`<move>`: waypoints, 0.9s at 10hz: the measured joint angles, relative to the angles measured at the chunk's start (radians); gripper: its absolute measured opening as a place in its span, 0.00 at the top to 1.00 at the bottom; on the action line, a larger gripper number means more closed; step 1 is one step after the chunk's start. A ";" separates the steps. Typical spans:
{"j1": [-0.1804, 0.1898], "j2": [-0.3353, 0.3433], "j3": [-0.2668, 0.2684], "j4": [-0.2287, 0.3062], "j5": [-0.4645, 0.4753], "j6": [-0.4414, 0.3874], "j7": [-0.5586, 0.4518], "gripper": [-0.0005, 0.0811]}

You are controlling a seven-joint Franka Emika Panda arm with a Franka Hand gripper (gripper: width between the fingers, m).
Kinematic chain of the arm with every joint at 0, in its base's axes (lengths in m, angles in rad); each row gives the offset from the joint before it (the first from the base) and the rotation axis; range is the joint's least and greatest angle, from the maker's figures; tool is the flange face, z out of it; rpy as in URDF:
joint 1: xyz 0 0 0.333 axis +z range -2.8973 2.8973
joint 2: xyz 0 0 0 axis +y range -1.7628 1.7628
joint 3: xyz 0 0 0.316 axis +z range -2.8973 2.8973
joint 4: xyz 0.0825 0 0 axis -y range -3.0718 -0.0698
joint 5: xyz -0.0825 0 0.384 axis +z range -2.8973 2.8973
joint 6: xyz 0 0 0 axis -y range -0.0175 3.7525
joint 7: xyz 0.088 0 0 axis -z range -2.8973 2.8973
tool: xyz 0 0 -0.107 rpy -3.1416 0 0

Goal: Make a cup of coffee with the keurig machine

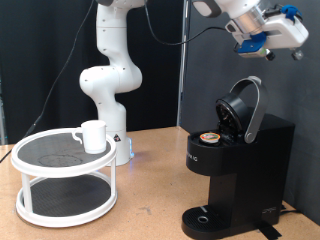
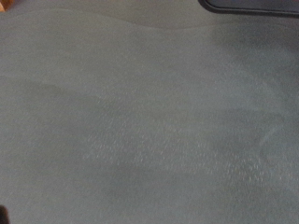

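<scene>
Exterior view: keurig machine (image 1: 238,165) is seen at 4 o'clock on the wooden surface (image 1: 150,195), lid raised, an orange-topped pod (image 1: 209,137) seated in its chamber. Cup (image 1: 93,135) is set on the upper tier of a white round rack (image 1: 64,175) at 8 o'clock. Gripper (image 1: 250,45) is placed at 1 o'clock, above the machine; jaws are open. Wrist view: mostly blurred grey is shown.

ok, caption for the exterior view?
Keurig machine lid open, pod seated; cup on white rack; tool raised above.
</scene>
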 joint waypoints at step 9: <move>-0.015 -0.009 -0.008 -0.065 -0.083 -0.046 -0.050 0.94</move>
